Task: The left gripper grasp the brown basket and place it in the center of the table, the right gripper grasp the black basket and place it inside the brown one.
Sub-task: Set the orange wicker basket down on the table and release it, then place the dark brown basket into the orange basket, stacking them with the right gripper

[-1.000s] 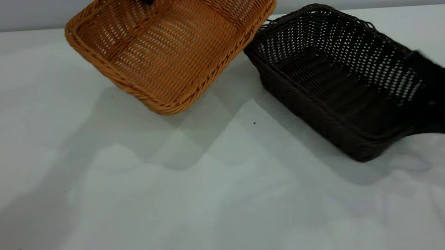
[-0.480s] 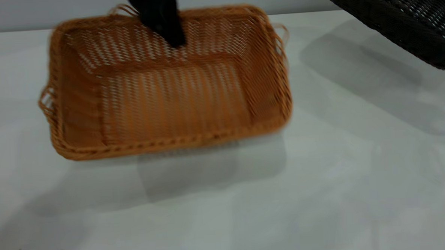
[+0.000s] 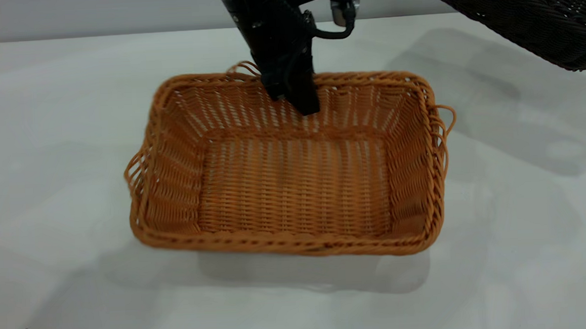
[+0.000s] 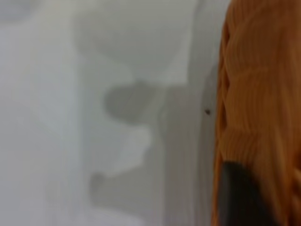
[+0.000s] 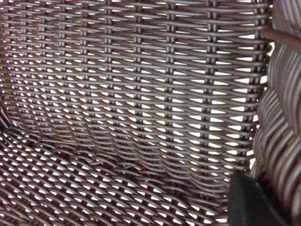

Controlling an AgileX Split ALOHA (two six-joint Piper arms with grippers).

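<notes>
Judging by its open weave, the rectangular orange-tan woven wicker basket (image 3: 294,184) should be light and fairly stiff, with a braided rim that offers the firmest hold; the black boxy left claw (image 3: 295,92) is opening at the middle of the far rim, one finger down inside the wall, while the basket sits near the middle of the smooth white-grey tabletop (image 3: 50,145). The very dark brown-black woven wicker basket (image 3: 519,16) hangs above the far right corner, cut off by the frame. The right claw is hidden in the exterior view; its wrist view shows one dark finger (image 5: 251,202) against that basket's rim, apparently gripping.
</notes>
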